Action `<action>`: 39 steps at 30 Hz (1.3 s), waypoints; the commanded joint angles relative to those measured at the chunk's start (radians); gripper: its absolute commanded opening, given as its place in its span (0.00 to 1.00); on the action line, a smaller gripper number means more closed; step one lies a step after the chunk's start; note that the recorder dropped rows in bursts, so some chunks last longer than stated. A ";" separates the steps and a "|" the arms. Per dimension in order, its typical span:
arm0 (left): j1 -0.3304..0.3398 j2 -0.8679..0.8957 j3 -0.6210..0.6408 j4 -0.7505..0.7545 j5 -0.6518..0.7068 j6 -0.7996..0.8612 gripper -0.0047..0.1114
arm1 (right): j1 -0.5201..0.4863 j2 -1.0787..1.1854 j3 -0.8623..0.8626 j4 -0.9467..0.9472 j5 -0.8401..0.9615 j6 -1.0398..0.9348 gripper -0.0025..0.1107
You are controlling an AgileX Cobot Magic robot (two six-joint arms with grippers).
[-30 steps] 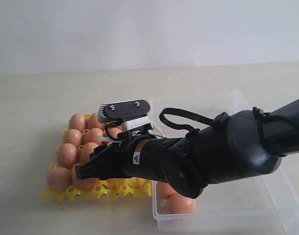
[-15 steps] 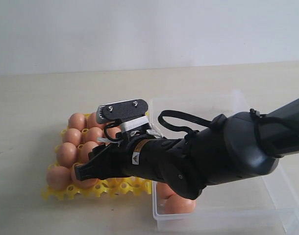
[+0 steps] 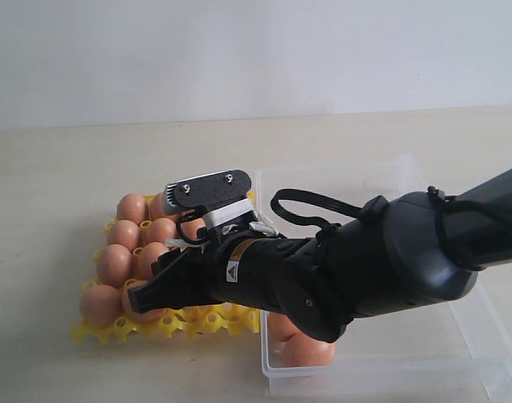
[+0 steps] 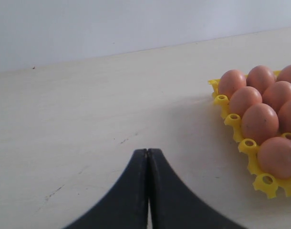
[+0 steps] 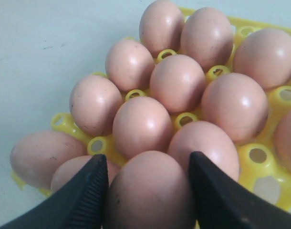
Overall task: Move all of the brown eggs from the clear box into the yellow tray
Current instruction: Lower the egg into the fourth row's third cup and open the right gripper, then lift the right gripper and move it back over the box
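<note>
The right gripper [image 5: 148, 161] is closed wide around one held egg [image 5: 148, 200], which is pressed on both flanks by the black fingers [image 5: 90, 191]. Whether this egg is already seated in a cup cannot be told. It is held over the yellow tray [image 5: 64, 121], beside one of the tray's empty cups. Most of the tray is packed with brown eggs [image 5: 176, 81], each touching its neighbours. Right beside the tray stands the clear box [image 3: 390, 374], where at least two boxed eggs [image 3: 308, 350] are seen under the arm.

The eggs are judged light and stiff but brittle, with smooth, slippery shells. They are best taken across the narrow waist with gentle pressure, and the packed neighbours could easily be knocked.

The finger contact is shown only in the right wrist view; in the exterior view it is hidden by the gripper's body. The box is shown only in the exterior view. The left gripper [image 4: 148, 155] is seen only in its own wrist view. Its fingers are pressed together on nothing, above the bare table [image 4: 88, 119] off a corner of the tray.
</note>
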 commanded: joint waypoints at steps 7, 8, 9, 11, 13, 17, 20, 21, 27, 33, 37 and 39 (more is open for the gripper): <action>-0.003 0.002 -0.004 -0.002 -0.012 -0.004 0.04 | -0.004 0.007 -0.005 -0.007 -0.017 -0.027 0.56; -0.003 0.002 -0.004 -0.002 -0.012 -0.004 0.04 | -0.004 0.007 -0.005 -0.007 -0.017 -0.027 0.56; -0.003 0.002 -0.004 -0.002 -0.012 -0.004 0.04 | -0.004 0.007 -0.005 -0.007 -0.017 -0.027 0.56; -0.003 0.002 -0.004 -0.002 -0.012 -0.004 0.04 | -0.004 0.007 -0.005 -0.007 -0.017 -0.027 0.56; -0.003 0.002 -0.004 -0.002 -0.012 -0.004 0.04 | -0.004 0.007 -0.005 -0.007 -0.017 -0.027 0.56; -0.003 0.002 -0.004 -0.002 -0.012 -0.004 0.04 | -0.004 0.005 -0.005 -0.007 -0.017 -0.027 0.56; -0.003 0.002 -0.004 -0.002 -0.012 -0.004 0.04 | 0.003 -0.022 -0.005 -0.007 -0.017 -0.023 0.56; -0.003 0.002 -0.004 -0.002 -0.012 -0.004 0.04 | 0.003 -0.040 -0.005 -0.007 -0.017 -0.023 0.56; -0.003 0.002 -0.004 -0.002 -0.012 -0.004 0.04 | 0.014 -0.169 -0.005 -0.004 0.064 -0.073 0.37; -0.003 0.002 -0.004 -0.002 -0.012 -0.004 0.04 | 0.004 -0.288 -0.005 -0.004 0.253 -0.162 0.02; -0.003 0.002 -0.004 -0.002 -0.012 -0.004 0.04 | -0.037 -0.356 -0.012 -0.027 0.434 -0.157 0.02; -0.003 0.002 -0.004 -0.002 -0.012 -0.004 0.04 | -0.062 -0.386 -0.020 -0.048 0.557 -0.154 0.02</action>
